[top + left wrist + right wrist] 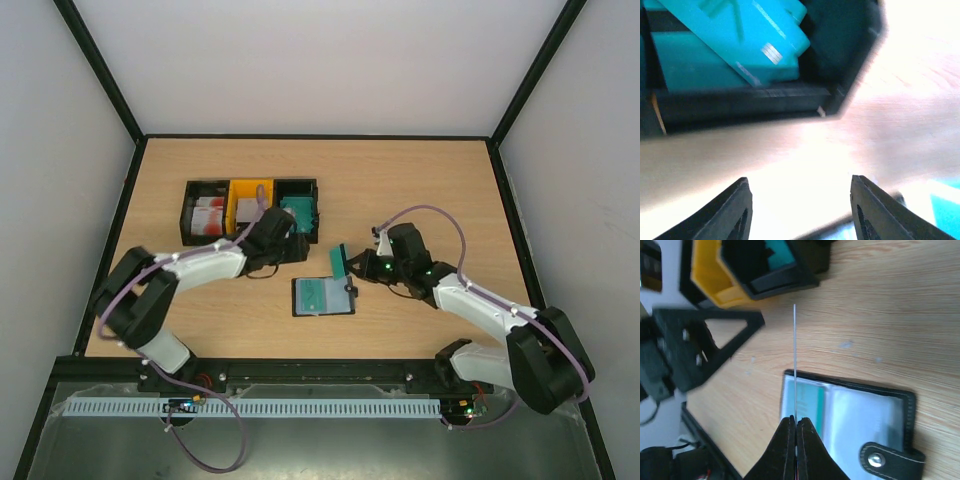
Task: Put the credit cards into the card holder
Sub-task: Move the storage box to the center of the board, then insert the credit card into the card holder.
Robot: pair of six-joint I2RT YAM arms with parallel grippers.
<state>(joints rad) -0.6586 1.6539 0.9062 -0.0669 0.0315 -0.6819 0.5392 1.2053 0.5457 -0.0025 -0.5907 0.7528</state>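
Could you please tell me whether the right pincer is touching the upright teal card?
Touching. The right wrist view shows the right pincer shut on the teal card, seen edge-on, with no gap on either side.

The top external camera sat high above and behind the near edge of the table [420, 190]. It looked down and forward from far enough to hold the whole tabletop, the row of bins [250, 205] and the open card holder [322, 296]. The left wrist camera looked past the left gripper [800, 192] from very near, partly blurred, at one corner of the black bin [740, 100] of teal credit cards [730, 45]. The right wrist camera looked along the right gripper [796, 422] and an edge-on credit card [795, 355], down at the holder, with the bins beyond. All three views shared that black bin.
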